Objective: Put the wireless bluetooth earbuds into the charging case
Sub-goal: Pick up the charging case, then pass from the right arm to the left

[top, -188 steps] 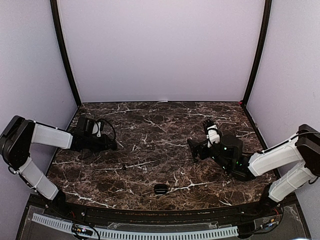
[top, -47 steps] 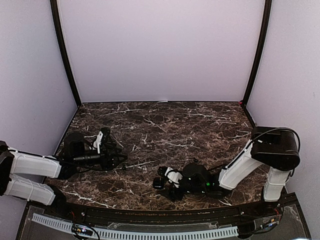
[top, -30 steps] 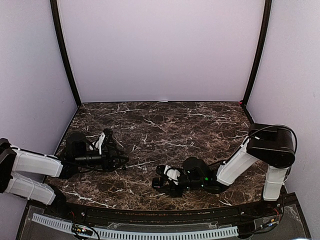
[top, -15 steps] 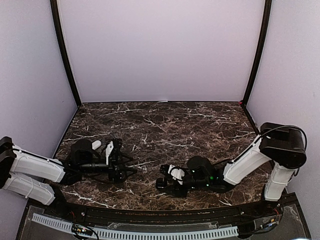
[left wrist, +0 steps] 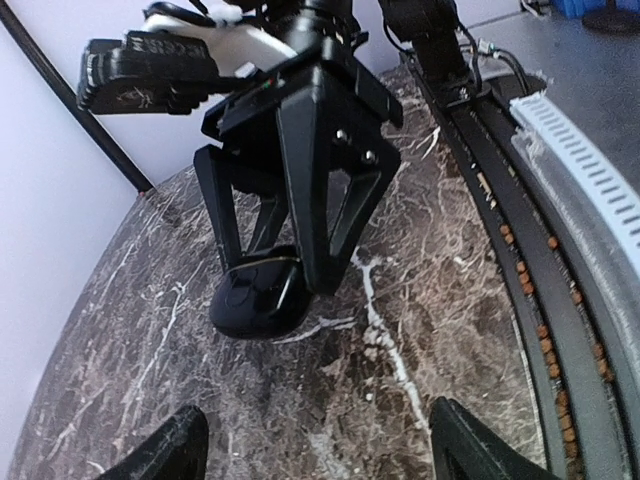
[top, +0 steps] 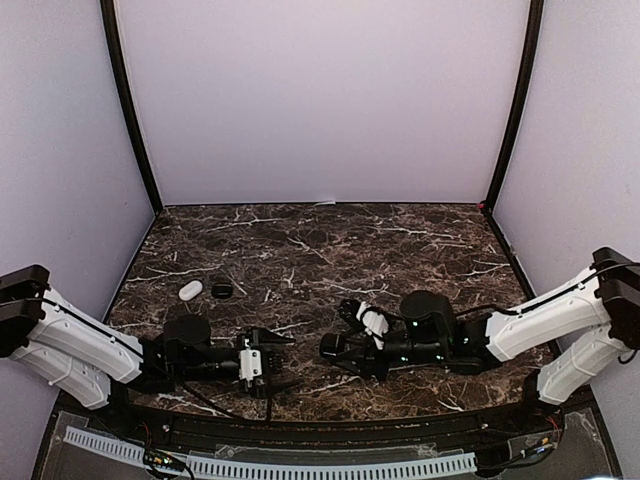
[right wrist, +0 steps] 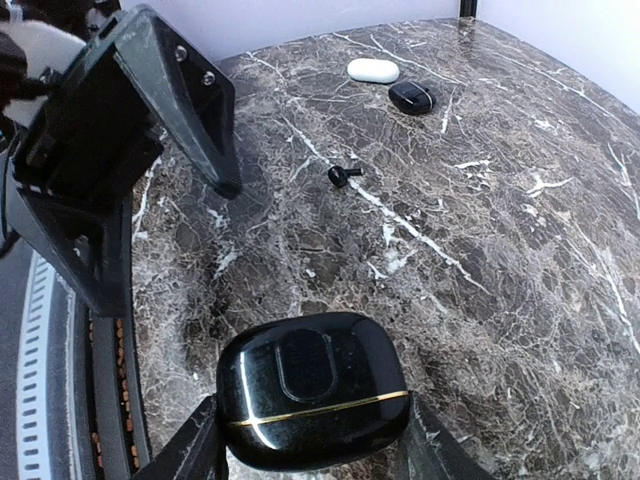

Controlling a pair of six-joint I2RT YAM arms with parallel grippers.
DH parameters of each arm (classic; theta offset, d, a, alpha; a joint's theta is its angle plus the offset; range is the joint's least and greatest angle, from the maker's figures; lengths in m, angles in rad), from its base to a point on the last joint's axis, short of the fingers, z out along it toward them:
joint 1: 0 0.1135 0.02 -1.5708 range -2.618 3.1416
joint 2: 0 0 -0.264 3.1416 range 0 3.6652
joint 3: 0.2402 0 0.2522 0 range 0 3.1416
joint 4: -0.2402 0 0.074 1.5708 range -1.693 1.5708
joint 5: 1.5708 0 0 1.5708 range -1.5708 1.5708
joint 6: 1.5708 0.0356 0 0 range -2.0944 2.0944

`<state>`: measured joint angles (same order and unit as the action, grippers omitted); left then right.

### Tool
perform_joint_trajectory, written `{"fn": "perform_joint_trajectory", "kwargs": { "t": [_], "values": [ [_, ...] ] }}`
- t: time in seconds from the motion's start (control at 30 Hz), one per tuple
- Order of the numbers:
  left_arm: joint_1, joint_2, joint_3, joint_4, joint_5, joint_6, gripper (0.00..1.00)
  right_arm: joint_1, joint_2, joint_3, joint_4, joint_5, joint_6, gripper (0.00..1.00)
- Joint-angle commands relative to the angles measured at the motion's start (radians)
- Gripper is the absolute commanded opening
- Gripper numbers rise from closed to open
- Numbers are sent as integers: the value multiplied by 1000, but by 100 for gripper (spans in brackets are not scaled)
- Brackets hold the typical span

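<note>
The glossy black rounded charging case (right wrist: 312, 400), lid shut along a thin gold seam, is pinched broad face up between the right gripper's (right wrist: 305, 455) fingers. A tiny black stemmed earbud (right wrist: 345, 176) lies loose on the dark marble tabletop (right wrist: 520, 230), well apart. Beyond lie a white oval pebble (right wrist: 373, 70) and a black oval pebble (right wrist: 411, 97), side by side (bud or case, unclear).

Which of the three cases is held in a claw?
The black case with the gold seam, clamped in the right claw. The white case and the other black case lie free on the table.
</note>
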<state>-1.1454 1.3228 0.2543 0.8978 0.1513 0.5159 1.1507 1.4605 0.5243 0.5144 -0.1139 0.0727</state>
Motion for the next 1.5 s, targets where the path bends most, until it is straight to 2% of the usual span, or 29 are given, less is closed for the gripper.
{"fn": "perform_joint_trajectory", "kwargs": {
  "t": [0.0,0.13,0.27,0.43,0.6,0.87,1.1,1.23,1.33,1.47],
  "values": [
    [-8,55,62,31,-103,219,87,-14,-57,36,-107,-67,69,36],
    [-8,99,90,88,-152,263,84,-28,-87,78,-182,-176,77,36],
    [-8,126,130,70,-139,314,78,-42,-93,117,-228,-255,93,35],
    [-8,129,142,70,-109,352,74,-73,-79,150,-242,-346,139,34],
    [-7,123,148,61,-48,374,69,-98,-66,151,-205,-399,175,32],
    [-9,143,162,64,-8,395,67,-104,-11,182,-215,-416,179,32],
    [-11,150,172,52,14,388,46,-107,20,212,-207,-437,181,32],
    [-11,150,168,49,21,388,38,-109,42,221,-205,-446,186,33],
    [-10,152,172,39,20,377,27,-111,50,225,-200,-450,189,38],
    [5,144,180,62,13,220,23,-115,26,205,-182,-435,187,65]
  ]
}}
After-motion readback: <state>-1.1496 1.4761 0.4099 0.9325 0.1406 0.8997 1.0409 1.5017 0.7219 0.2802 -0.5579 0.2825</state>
